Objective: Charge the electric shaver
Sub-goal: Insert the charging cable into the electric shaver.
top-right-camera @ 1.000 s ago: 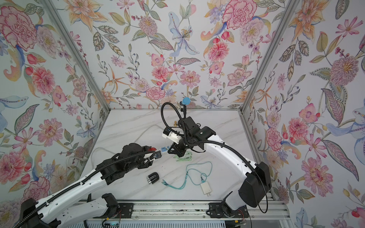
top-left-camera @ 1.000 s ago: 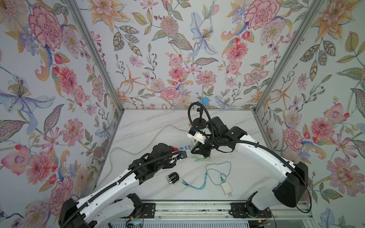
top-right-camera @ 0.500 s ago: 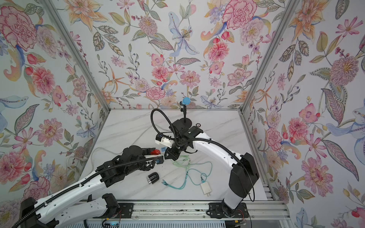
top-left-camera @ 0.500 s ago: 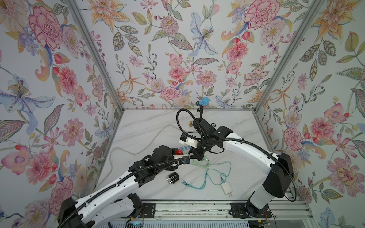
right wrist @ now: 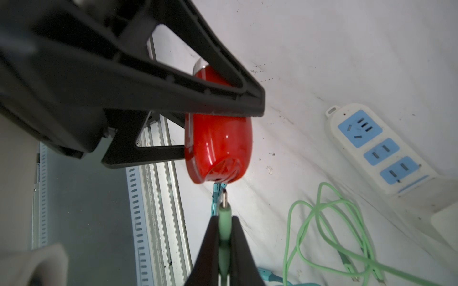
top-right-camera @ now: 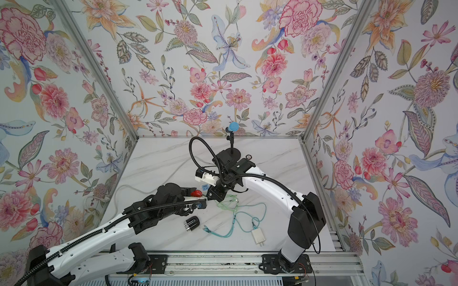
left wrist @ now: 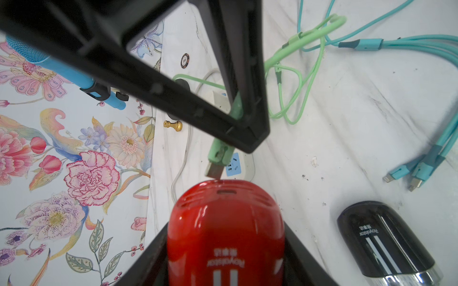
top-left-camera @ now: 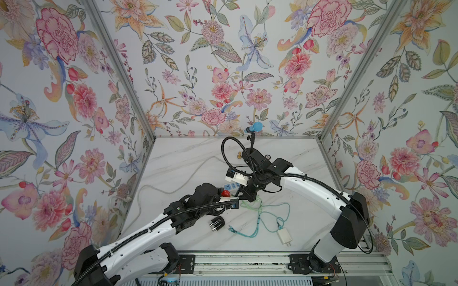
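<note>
R tool (right wrist: pixel 225 221) nearer glossy red shaver (left wrist: pixel 224 222) | rubbery green plug (left wrist: pixel 220 151) pinched

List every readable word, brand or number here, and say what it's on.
"Royalstar": on the red shaver, beside Chinese characters too blurred to read.
"Royalstar": on the black shaver, with the same blurred characters beside it.
Round token on the table: print too small to read.

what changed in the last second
The right tool, shut on the green plug, swung in toward the red shaver in the left tool; the plug tip now sits just short of its port. The left tool kept its hold, barely shifting. The black shaver, teal cable, charger and strip stayed put.
</note>
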`<state>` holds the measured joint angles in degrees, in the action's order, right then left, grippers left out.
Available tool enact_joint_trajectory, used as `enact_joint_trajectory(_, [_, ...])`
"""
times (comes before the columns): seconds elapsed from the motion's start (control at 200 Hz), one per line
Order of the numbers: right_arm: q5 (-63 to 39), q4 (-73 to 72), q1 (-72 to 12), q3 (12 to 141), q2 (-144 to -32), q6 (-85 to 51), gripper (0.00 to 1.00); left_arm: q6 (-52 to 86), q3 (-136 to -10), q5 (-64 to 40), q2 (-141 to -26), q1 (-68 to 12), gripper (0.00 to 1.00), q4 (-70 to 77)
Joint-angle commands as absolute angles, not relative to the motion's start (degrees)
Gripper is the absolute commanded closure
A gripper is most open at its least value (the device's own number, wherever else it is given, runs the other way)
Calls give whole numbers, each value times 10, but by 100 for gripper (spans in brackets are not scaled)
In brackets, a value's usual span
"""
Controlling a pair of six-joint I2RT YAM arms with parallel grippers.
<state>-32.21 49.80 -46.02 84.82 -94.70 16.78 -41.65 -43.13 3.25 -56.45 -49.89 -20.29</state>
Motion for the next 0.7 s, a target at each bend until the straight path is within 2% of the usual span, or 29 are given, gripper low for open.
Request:
enact_joint_trajectory(0.0, [-332,509,-462,854,-931,187,97,-425,-445,35,-568,-506,100,-200])
enact_joint_trajectory(0.691, [-332,507,-468,859,-964,190,97,-414,-439,35,-560,-506,100,-175])
